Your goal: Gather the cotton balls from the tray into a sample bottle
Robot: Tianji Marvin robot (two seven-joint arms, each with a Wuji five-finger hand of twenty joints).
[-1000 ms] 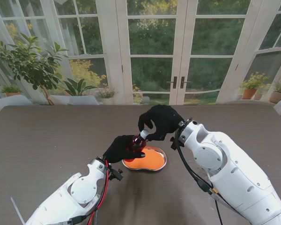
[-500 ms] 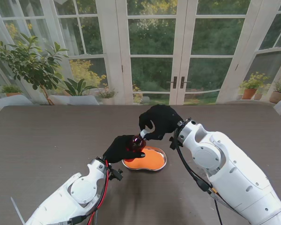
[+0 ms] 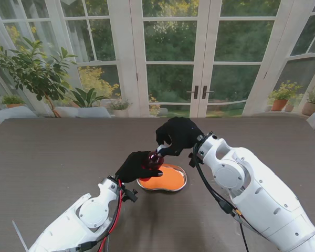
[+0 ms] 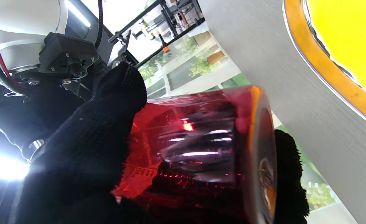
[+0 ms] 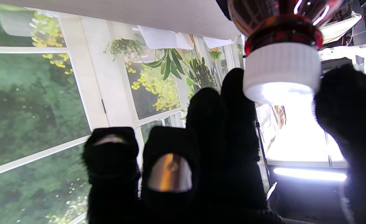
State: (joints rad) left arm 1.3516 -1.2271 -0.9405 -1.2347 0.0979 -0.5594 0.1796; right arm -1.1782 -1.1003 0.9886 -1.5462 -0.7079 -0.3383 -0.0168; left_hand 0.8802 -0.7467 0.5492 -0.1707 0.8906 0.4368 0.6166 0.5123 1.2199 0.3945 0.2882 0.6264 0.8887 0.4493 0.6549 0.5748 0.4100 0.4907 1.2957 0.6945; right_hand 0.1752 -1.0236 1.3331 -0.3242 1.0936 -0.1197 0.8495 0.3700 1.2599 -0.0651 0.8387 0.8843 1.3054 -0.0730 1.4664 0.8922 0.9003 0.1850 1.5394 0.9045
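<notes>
My left hand is shut on a dark red sample bottle, holding it tilted just above the left end of the orange kidney-shaped tray. The left wrist view shows the bottle gripped in the black glove, with the tray rim close by. My right hand reaches down from farther away and pinches the bottle's white cap. In the right wrist view the cap sits between forefinger and thumb. I cannot make out any cotton balls in the tray.
The dark table stretches to both sides of the tray. Behind its far edge are glass doors and potted plants. Both white forearms cross the near part of the table.
My right hand has shifted very slightly at the cap. The bottle, left hand and tray stay where they were.
</notes>
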